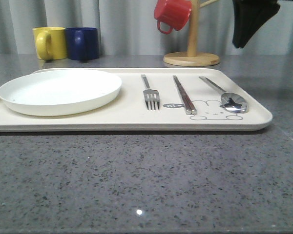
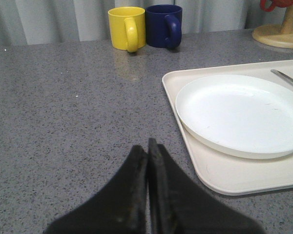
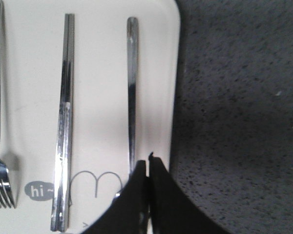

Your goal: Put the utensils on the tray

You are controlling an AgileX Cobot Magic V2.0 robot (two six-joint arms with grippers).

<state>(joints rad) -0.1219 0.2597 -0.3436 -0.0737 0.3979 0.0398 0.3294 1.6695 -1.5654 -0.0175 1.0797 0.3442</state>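
As we read the front view, the fork [image 1: 150, 92], chopsticks [image 1: 184, 94] and spoon [image 1: 224, 96] lie side by side on the tray [image 1: 136, 117], right of the plate [image 1: 60, 91]. We judge them stiff, light and slippery, lying flat on the tray; mid-handle would be the surest hold. From the left wrist, the left pincer [image 2: 148, 161] is pressed together, empty, over the desk [image 2: 73, 112] beside the tray. From the right wrist, the right pincer [image 3: 149, 170] is likewise together above the spoon's handle, hiding the bowl; the fork's handle is cut off.
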